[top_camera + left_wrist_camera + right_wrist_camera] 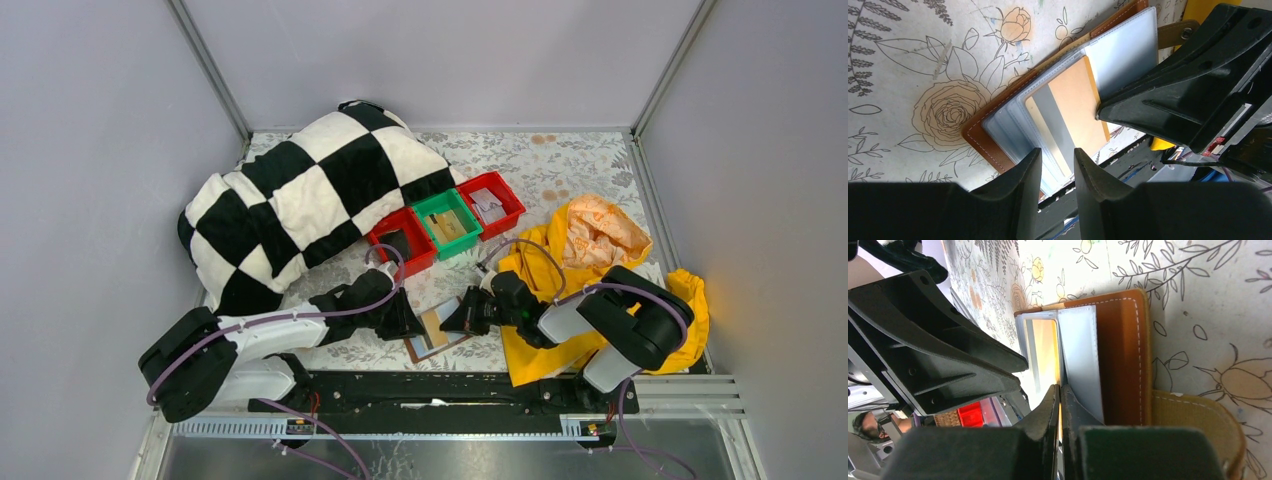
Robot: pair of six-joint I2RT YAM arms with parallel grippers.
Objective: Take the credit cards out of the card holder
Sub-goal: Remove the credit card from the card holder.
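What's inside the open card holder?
A tan card with a grey stripe, in a clear sleeve, its edge pinched by the right gripper. Whether more cards lie beneath it is hidden.

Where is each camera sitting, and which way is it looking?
Top camera: high behind the arms, looking down on the floral-print table; both arms show, left claw and right claw meeting at the small brown leather card holder.
Left wrist camera: on the left arm, looking past its own open claw at the card holder and a tan card.
Right wrist camera: on the right arm, looking the opposite way past its own shut claw at the card holder.
Shared: both wrist views show the card holder and the opposite claw.
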